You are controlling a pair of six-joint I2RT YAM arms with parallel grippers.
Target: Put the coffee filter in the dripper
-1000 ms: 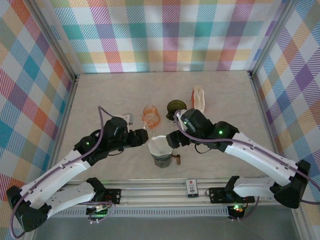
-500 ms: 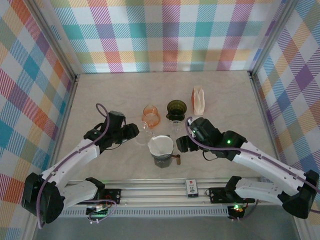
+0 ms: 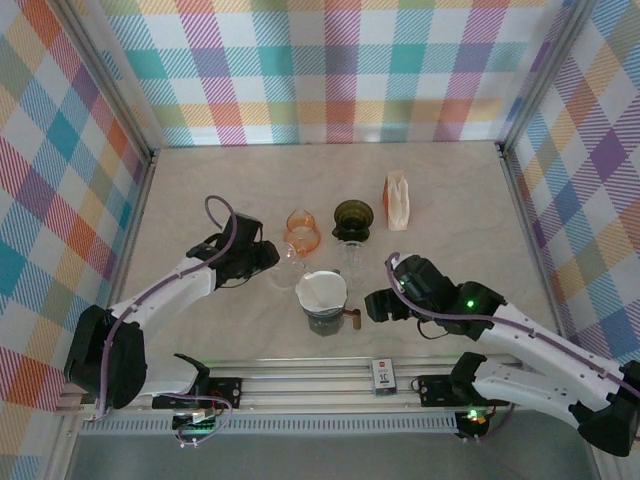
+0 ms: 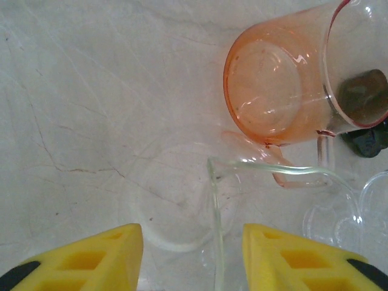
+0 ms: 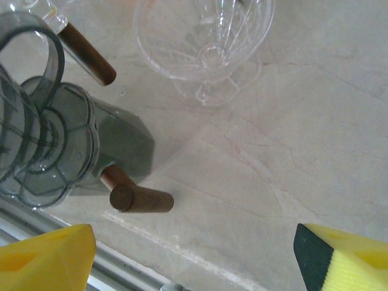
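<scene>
White paper filter (image 3: 321, 289) already sits in the grey dripper (image 3: 325, 322), you can see from above, near the middle of the table (image 3: 200, 190). The left gripper (image 3: 271, 258) is off to its left and the right gripper (image 3: 373, 304) is just to its right.

On your left wrist view, the yellow fingers (image 4: 85, 260) are parted. A clear glass rim (image 4: 215, 200) lies between them untouched, with an orange cup (image 4: 273, 91) beyond.

On your right wrist view, the fingers (image 5: 42, 254) are spread wide, holding nothing.
</scene>
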